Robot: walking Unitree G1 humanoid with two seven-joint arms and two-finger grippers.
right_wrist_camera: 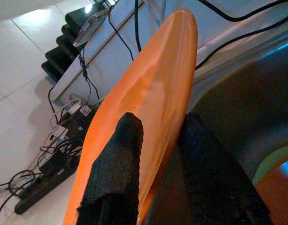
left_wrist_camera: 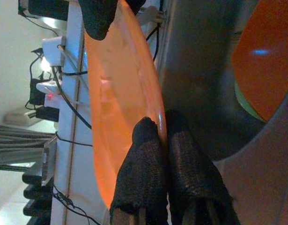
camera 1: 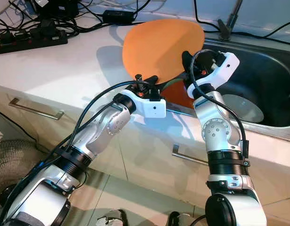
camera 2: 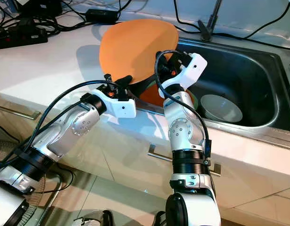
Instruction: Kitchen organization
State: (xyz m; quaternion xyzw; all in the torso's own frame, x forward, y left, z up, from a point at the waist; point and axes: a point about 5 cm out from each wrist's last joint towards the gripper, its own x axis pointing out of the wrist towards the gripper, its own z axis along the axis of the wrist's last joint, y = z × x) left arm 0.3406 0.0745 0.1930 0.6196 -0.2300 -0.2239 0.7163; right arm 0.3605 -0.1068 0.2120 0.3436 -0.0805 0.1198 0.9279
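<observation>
Left eye view: a large orange plate (camera 1: 159, 47) is held tilted above the white counter (camera 1: 64, 66), at the left edge of the steel sink (camera 1: 262, 80). The left gripper (camera 1: 152, 84) holds its near rim; the right gripper (camera 1: 188, 63) holds its right rim. A power strip (camera 1: 31, 42) and a tangle of cables (camera 1: 64, 19) lie on the counter behind. In the sink sits a pale bowl (camera 1: 244, 107); a second orange dish (camera 1: 175, 96) shows below the plate, between the arms. Drawer handles (camera 1: 34, 109) run along the cabinet front.

Right eye view: the same scene; the faucet stem (camera 2: 208, 21) rises behind the sink, well apart from the plate.

Left wrist view: the left gripper's fingers (left_wrist_camera: 144, 178) are closed on the plate's rim, one pad on each face. The right gripper's fingertip (left_wrist_camera: 99, 16) touches the far rim. The sink wall lies beside, with the orange dish and a green edge (left_wrist_camera: 244, 101) under it.

Right wrist view: the right gripper's fingers (right_wrist_camera: 115, 173) pinch the plate's edge, one on either side; cables and the power strip lie beyond.
</observation>
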